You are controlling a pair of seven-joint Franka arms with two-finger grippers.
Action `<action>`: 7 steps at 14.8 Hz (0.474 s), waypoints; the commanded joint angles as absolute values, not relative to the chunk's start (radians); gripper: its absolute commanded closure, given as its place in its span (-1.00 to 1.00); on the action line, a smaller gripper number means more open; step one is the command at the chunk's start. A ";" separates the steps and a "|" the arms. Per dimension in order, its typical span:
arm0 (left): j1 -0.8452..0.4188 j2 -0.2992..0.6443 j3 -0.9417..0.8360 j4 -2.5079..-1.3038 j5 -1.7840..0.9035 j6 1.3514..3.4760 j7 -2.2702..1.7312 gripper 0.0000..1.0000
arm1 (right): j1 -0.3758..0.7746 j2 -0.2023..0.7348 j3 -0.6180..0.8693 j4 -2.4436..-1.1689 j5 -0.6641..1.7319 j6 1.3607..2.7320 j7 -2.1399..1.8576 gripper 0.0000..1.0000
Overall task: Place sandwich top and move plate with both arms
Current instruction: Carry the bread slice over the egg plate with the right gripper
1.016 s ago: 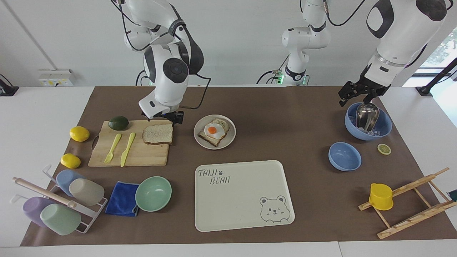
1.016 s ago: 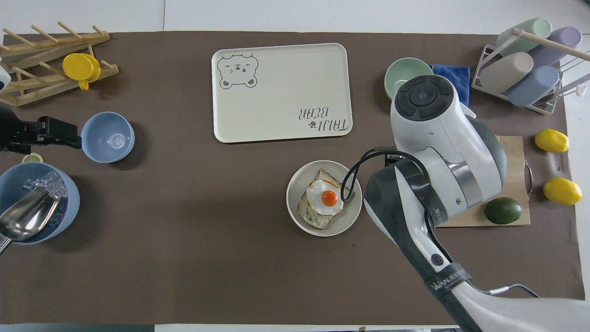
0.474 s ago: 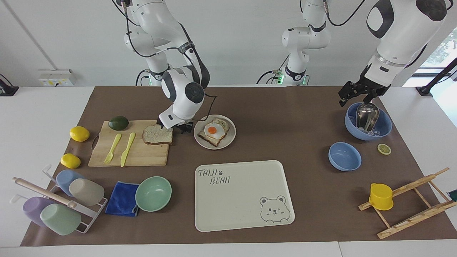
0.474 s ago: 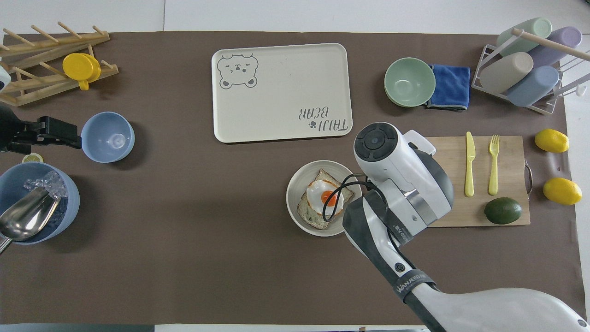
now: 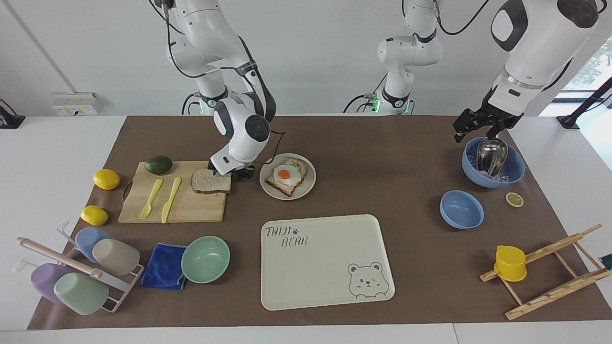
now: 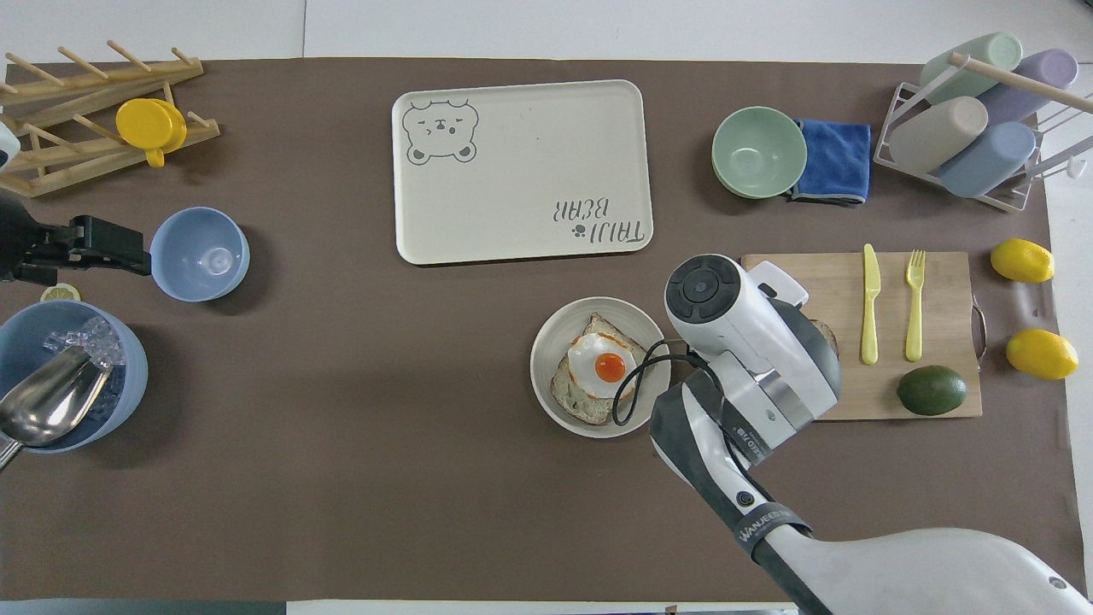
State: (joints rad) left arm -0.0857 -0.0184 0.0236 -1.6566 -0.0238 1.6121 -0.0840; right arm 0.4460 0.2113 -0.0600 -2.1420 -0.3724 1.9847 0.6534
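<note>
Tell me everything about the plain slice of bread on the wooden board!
The sandwich top is a roughly square, pale speckled slice with a brown crust. It lies flat on the cutting board, at the corner beside the plate. The right gripper is down at its plate-side edge; in the overhead view the arm hides nearly all of it.

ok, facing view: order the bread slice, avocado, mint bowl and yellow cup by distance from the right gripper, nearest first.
From the right gripper, down at the cutting board's corner:
1. sandwich top, right beside it on the board.
2. avocado, on the board's corner toward the right arm's end.
3. mint green bowl, farther from the robots, beside the blue cloth.
4. yellow cup, on the wooden rack at the left arm's end.
</note>
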 commanded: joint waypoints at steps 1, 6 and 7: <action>-0.087 -0.031 0.026 -1.663 -0.011 1.601 -0.081 -1.00 | 0.420 0.190 -0.052 -2.177 -0.405 2.020 0.657 -0.67; -0.087 -0.031 0.026 -1.663 -0.011 1.601 -0.081 -1.00 | 0.420 0.189 -0.052 -2.186 -0.408 2.028 0.649 -0.16; -0.087 -0.031 0.026 -1.663 -0.011 1.601 -0.083 -1.00 | 0.420 0.189 -0.052 -2.186 -0.407 2.028 0.643 -0.01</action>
State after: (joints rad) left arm -0.0857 -0.0184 0.0236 -1.6566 -0.0238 1.6121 -0.0840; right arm 0.4331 0.2080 -0.0602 -2.1564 -0.3863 2.0031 0.6529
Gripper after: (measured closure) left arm 0.000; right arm 0.322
